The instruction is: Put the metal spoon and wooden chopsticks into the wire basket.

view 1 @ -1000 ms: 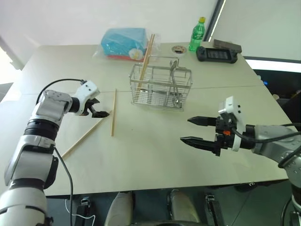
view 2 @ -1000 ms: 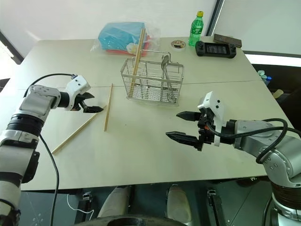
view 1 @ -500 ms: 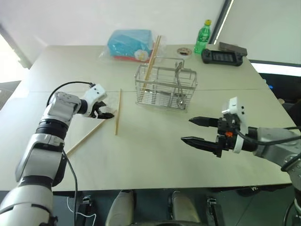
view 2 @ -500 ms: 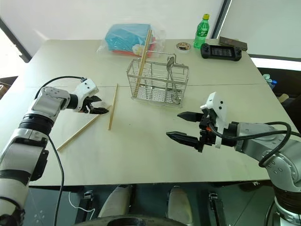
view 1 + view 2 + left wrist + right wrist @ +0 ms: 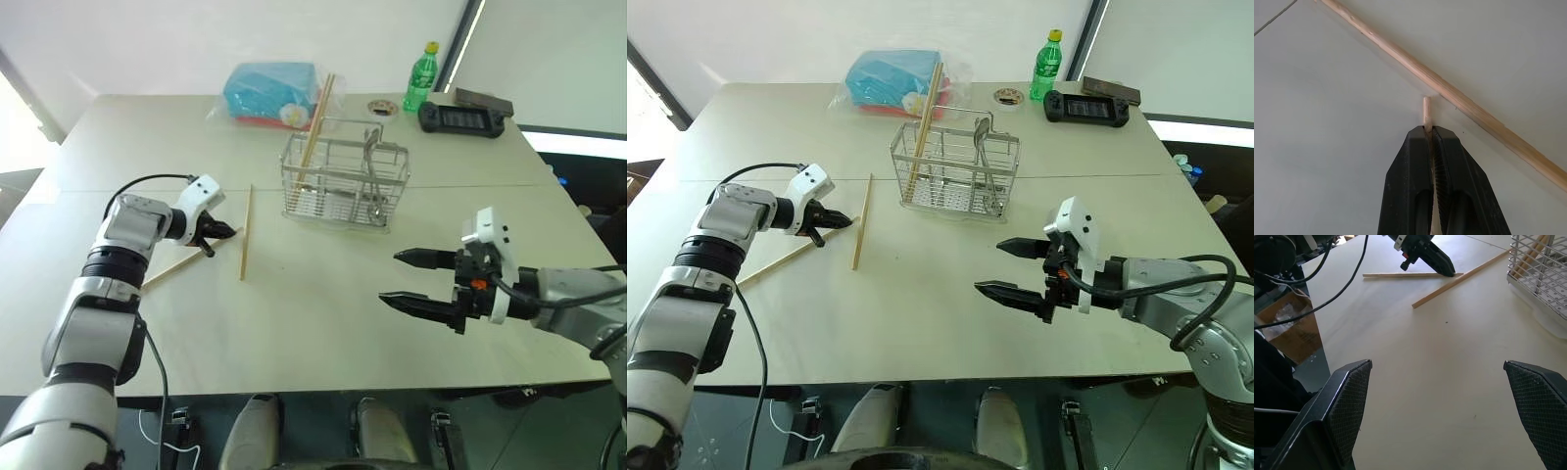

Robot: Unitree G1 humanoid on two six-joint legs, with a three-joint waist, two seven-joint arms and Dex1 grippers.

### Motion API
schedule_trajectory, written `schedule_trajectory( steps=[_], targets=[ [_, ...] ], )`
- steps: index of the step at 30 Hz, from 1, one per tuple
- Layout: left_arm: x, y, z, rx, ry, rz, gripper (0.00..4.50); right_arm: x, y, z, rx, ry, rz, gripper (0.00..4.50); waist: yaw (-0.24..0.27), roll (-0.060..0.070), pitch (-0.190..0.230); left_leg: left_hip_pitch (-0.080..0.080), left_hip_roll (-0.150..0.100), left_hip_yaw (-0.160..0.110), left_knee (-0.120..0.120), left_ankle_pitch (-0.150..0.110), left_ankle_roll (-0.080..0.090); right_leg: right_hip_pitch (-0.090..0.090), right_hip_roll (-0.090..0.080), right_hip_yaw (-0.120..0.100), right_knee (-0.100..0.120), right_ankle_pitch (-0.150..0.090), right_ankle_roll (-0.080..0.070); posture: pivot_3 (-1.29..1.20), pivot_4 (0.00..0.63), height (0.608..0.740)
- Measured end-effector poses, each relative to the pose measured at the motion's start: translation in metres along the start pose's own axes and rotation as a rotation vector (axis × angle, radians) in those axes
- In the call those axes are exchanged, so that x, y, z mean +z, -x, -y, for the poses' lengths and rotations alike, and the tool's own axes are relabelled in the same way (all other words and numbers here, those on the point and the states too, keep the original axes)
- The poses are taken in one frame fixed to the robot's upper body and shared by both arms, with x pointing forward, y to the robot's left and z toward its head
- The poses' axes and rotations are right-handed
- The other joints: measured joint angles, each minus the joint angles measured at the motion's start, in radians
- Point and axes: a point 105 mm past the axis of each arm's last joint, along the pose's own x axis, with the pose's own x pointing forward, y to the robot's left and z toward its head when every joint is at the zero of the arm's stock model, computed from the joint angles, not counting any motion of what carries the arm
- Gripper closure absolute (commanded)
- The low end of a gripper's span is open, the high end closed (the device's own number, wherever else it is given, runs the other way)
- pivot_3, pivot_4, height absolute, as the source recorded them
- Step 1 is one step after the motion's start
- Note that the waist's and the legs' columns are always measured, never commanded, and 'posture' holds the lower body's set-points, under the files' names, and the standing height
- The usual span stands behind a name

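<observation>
Green bottle (image 5: pixel 417 75), blue packet (image 5: pixel 269 90) — behind wire basket (image 5: pixel 345 181).

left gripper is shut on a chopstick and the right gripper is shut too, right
Not quite. The left gripper is shut on a chopstick, but the right gripper is open, its fingers wide apart in the right wrist view.

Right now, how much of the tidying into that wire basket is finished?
Partly done. The metal spoon and two wooden chopsticks already stand in the wire basket. The left gripper has shut on the end of a third chopstick on the table. A fourth chopstick lies beside it, untouched. The right gripper hangs open.
</observation>
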Motion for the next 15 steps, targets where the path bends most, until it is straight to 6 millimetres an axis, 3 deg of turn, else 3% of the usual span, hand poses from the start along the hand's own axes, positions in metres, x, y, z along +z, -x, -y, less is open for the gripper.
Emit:
schedule_trajectory(
  steps=[4, 6, 10, 13, 15],
  targets=[
    [-0.002, 0.015, -0.027, 0.171, 0.135, 0.079, 4.38, 0.000, 0.000, 0.000, 0.000, 0.000, 0.000, 0.00, -0.011, -0.002, 0.001, -0.002, 0.000, -0.001, 0.000, 0.000, 0.000, -0.003, 0.000, 0.000, 0.001, 0.000, 0.001, 0.00, 0.150, 0.731],
    [0.009, 0.029, -0.043, 0.266, 0.186, 0.172, 4.38, 0.000, 0.000, 0.000, 0.000, 0.000, 0.001, 0.00, -0.018, -0.004, 0.003, -0.003, 0.000, -0.002, 0.000, 0.000, 0.000, -0.004, 0.000, -0.001, 0.001, 0.000, 0.001, 0.00, 0.150, 0.731],
    [0.082, 0.086, -0.071, 0.427, 0.252, 0.561, 4.38, 0.000, 0.000, 0.000, -0.001, 0.000, 0.001, 0.00, -0.016, -0.009, 0.005, -0.004, 0.000, -0.003, 0.000, 0.000, 0.000, -0.003, 0.000, -0.002, 0.000, 0.001, 0.003, 0.00, 0.150, 0.731],
    [0.163, 0.141, -0.062, 0.426, 0.230, 0.927, 4.38, 0.000, 0.000, 0.000, -0.002, 0.000, 0.001, 0.00, -0.012, -0.012, 0.007, -0.004, 0.000, -0.003, 0.000, 0.000, 0.000, -0.002, 0.000, -0.003, -0.001, 0.001, 0.004, 0.00, 0.150, 0.731],
    [0.202, 0.171, -0.049, 0.420, 0.176, 1.098, 4.38, 0.000, 0.000, 0.000, -0.002, -0.001, 0.001, 0.00, -0.016, -0.011, 0.006, -0.003, -0.001, -0.002, 0.000, 0.000, 0.000, 0.000, -0.001, -0.002, -0.002, 0.002, 0.004, 0.00, 0.150, 0.731]
  ],
)
